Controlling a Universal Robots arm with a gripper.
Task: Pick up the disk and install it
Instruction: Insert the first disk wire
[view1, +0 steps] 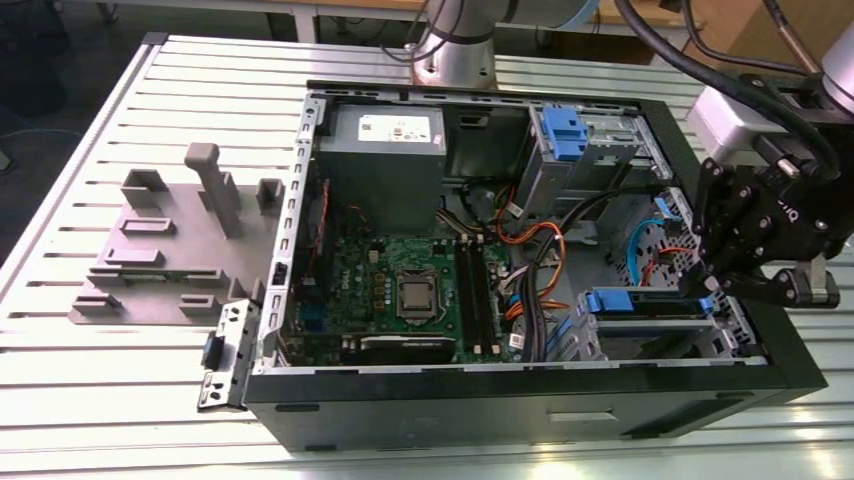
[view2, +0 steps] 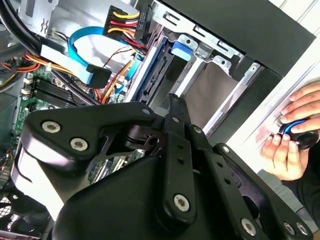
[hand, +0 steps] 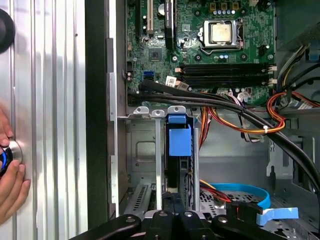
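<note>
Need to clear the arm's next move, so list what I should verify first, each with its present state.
1. The silver hard drive with blue carrier rail stands in the grey metal drive bay: ok.
2. That drive is fully seated: cannot tell.
3. The robot's hand is in line with the drive: ok.
4. The black cable bundle and the blue flat cable are clear of the slot: ok.
5. The person's hand is outside the black computer case, on the slatted metal table: ok.
</note>
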